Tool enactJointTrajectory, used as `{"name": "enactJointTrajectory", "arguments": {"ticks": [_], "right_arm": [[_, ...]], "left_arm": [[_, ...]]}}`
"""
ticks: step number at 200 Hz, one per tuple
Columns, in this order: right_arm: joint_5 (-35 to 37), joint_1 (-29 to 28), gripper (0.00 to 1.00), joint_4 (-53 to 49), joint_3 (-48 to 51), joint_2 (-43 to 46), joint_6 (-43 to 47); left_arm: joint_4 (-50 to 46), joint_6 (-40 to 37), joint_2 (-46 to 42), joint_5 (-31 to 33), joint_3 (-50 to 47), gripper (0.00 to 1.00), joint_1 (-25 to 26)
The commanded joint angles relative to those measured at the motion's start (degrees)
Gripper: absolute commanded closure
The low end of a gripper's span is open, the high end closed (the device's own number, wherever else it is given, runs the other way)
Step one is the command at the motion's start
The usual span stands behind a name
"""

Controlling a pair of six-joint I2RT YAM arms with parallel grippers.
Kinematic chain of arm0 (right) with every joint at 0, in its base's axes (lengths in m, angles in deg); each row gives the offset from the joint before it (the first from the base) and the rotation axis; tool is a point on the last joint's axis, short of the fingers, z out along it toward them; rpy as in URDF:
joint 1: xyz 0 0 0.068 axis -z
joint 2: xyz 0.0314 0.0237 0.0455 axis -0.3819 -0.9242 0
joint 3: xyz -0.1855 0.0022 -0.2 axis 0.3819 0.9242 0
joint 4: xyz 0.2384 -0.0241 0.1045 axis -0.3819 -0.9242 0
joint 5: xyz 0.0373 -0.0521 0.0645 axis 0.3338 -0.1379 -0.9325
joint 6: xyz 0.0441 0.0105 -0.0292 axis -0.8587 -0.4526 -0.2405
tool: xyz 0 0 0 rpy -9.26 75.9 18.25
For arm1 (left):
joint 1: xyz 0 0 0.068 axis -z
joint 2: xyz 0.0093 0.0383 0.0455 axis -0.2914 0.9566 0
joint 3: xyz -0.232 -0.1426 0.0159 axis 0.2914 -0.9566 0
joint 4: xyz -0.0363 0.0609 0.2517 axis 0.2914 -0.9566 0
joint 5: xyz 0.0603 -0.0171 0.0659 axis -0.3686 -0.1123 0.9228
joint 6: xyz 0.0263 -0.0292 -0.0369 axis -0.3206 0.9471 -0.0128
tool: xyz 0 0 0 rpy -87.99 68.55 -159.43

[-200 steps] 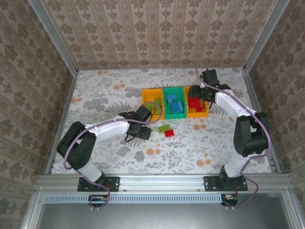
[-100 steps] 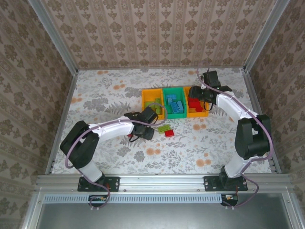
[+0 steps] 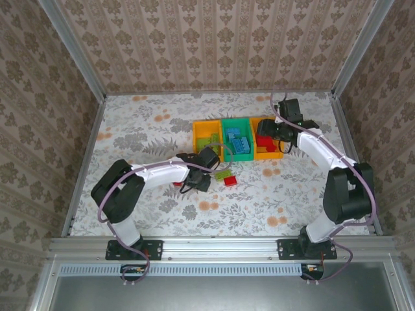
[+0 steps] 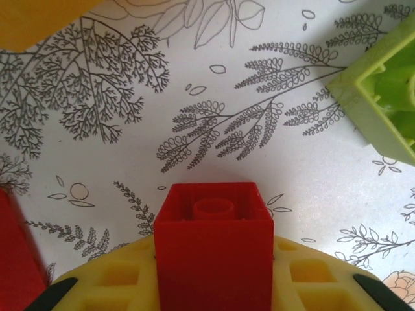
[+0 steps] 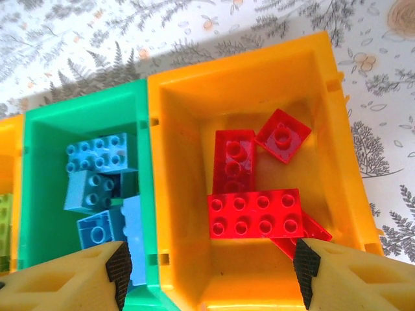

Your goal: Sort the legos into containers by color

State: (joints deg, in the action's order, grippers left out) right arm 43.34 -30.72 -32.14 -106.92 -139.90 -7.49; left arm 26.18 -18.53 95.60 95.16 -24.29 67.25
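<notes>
Down on the floral-patterned table surface [image 3: 149, 129], the left gripper [image 4: 214, 282] is clamped narrow on a small red studded plastic brick [image 4: 214, 236]. The brick sits squarely between the gripper's yellow fingers [image 4: 123, 285], touching both. A light green plastic brick [image 4: 382, 91] lies just beyond the grip on one side, apart from it, and another red brick [image 4: 13, 246] lies on the other. The held brick is near the surface's middle, on the near side of the row of three joined plastic bins [image 3: 237, 120]. The right gripper [image 5: 211, 285] hovers over that row with jaws wide and empty. It hangs above the right orange bin [image 5: 175, 194] holding red bricks [image 5: 256, 214], beside the green bin [image 5: 39, 194] holding blue bricks [image 5: 97, 175].
</notes>
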Motion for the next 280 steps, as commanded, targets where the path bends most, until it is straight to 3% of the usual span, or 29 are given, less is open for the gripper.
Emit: {"name": "enactJointTrajectory", "arguments": {"ticks": [1, 36, 71, 112, 156, 197, 213, 280], "right_arm": [[1.79, 0.19, 0.28, 2.33, 2.16, 4.84, -0.32], [11.28, 1.24, 0.19, 5.71, 8.86, 10.12, -1.05], [11.98, 5.94, 0.20, 6.88, 11.29, 8.56, -1.23], [3.61, 8.27, 0.33, 3.71, 5.71, -2.48, 1.70], [-2.95, 8.02, 0.38, 4.33, 3.78, -7.79, 4.16], [-3.64, 6.26, 0.69, 4.64, 4.32, -8.87, 5.84], [-2.88, 4.48, 0.76, 4.84, 4.83, -8.46, 6.94], [1.35, -2.92, 0.78, 4.25, 5.60, -8.00, 6.11]], "left_arm": [[-1.42, -0.12, -1.18, 1.64, 1.64, 0.76, 0.62], [-1.37, -0.69, -4.08, 1.59, 3.64, 0.78, 1.15], [-0.32, -1.73, -6.02, -0.06, 6.62, 0.78, 1.42], [1.53, -1.79, -6.92, -2.06, 7.40, 0.78, 1.90], [3.05, -1.13, -8.66, -2.57, 5.43, 0.78, 1.94], [3.31, -1.29, -9.07, -2.56, 5.36, 0.77, 1.98], [3.67, -1.32, -9.07, -2.50, 5.65, 0.77, 1.84], [4.37, -2.11, -8.28, -3.13, 8.16, 0.77, 1.38]]}}
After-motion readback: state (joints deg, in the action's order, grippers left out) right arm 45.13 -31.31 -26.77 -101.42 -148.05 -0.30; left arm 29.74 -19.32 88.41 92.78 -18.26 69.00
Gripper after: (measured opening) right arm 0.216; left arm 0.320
